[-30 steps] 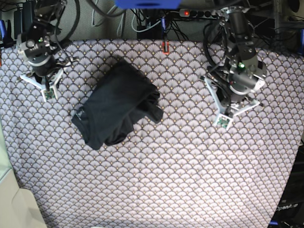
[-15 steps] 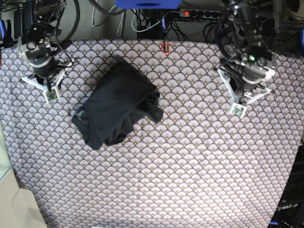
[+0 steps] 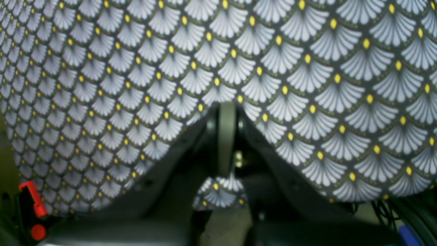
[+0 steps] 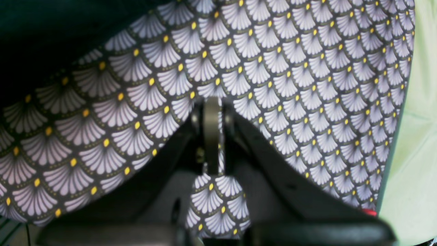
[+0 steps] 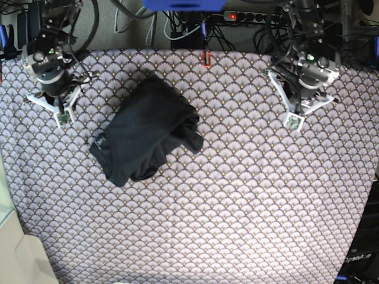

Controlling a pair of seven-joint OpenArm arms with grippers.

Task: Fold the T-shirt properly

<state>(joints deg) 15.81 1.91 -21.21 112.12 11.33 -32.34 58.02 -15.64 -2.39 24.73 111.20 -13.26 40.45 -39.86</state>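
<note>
Between both closed claws, nearer the right claw (image 5: pixel 61 119), lies the T-shirt (image 5: pixel 145 130).

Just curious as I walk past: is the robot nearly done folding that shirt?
The T-shirt lies in a rough, lumpy bundle on the patterned tablecloth, not a neat fold. Nothing is in hand: the left pincer and right pincer are shut, empty, apart from it. Tidying seems left.

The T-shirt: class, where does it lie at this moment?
In the base view the T-shirt lies bunched on the patterned tablecloth, left of centre, nearer the right gripper than the left gripper, touched by neither.
</note>
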